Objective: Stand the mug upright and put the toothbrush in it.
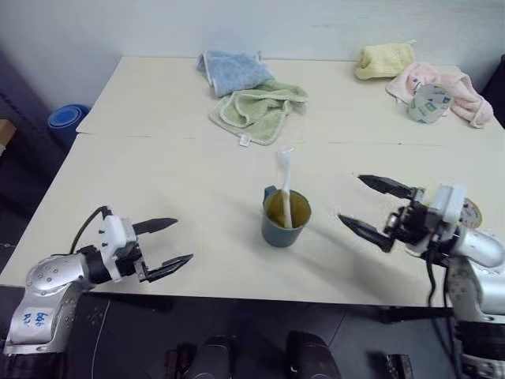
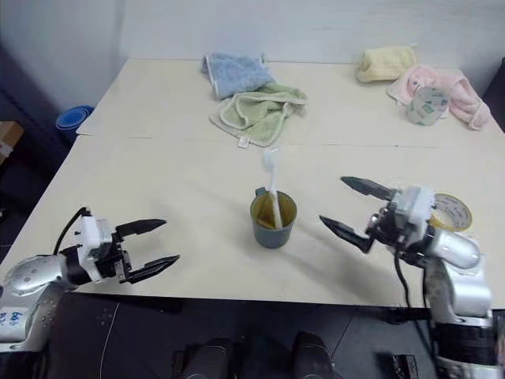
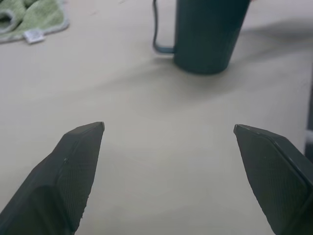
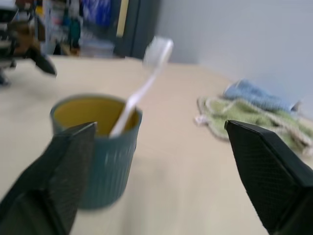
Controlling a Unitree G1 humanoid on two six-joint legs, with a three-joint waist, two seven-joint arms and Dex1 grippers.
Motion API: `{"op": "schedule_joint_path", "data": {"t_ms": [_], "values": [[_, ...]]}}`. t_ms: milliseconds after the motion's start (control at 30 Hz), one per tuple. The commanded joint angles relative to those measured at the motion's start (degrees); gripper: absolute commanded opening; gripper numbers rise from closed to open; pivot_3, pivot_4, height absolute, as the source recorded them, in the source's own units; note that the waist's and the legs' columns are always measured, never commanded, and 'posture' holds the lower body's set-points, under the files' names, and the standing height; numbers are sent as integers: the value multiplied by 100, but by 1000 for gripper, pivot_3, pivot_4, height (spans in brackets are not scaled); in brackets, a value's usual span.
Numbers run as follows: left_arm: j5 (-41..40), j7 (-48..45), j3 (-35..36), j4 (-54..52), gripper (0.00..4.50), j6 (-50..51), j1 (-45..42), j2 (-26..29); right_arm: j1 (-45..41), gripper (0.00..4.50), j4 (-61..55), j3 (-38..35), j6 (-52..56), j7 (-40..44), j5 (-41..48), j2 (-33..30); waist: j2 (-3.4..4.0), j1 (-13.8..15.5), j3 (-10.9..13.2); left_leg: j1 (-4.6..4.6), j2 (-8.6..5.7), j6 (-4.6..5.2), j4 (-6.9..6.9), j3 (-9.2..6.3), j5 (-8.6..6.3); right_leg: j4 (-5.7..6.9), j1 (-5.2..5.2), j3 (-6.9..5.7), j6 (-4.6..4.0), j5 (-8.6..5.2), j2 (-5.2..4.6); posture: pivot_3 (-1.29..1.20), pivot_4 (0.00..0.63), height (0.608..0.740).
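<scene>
The dark teal mug [image 1: 284, 222] stands upright near the front middle of the table, its yellow inside showing and its handle toward the far left. The toothbrush [image 1: 286, 185] stands in it, white head up, leaning on the rim. My right gripper [image 1: 369, 208] is open to the right of the mug, apart from it, pointing toward it with nothing between its fingers. My left gripper [image 1: 172, 242] is open near the table's front left edge, well clear of the mug. The mug [image 4: 98, 147] and toothbrush [image 4: 142, 88] also appear in the right wrist view.
A green towel [image 1: 256, 110] and a blue cloth [image 1: 233, 71] lie at the far middle. A yellow cloth [image 1: 384, 60] and a pink cloth [image 1: 454, 91] with a grey tape roll [image 1: 428, 103] lie at the far right. A yellow tape roll [image 2: 451, 212] sits behind my right wrist.
</scene>
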Motion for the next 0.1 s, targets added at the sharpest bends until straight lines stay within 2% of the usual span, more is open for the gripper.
{"op": "schedule_joint_path", "data": {"t_ms": [33, 100], "values": [[280, 164, 367, 139, 4500, -598, 252, -6, 93, 4469, 930, -214, -762, 790, -243, -428, -3, -7, 2, 3, 1, 1, 0, 4, -1, 0, 0, 0, 0, 0, 0, 0, 150, 740], [279, 226, 391, 61, 4500, -553, 350, 10, 54, 4469, 1347, -169, -1082, 966, -338, -471, -5, -9, 3, 5, 4, 1, 1, 8, -1, 0, 1, 1, 0, 0, 0, 0, 150, 740]]}}
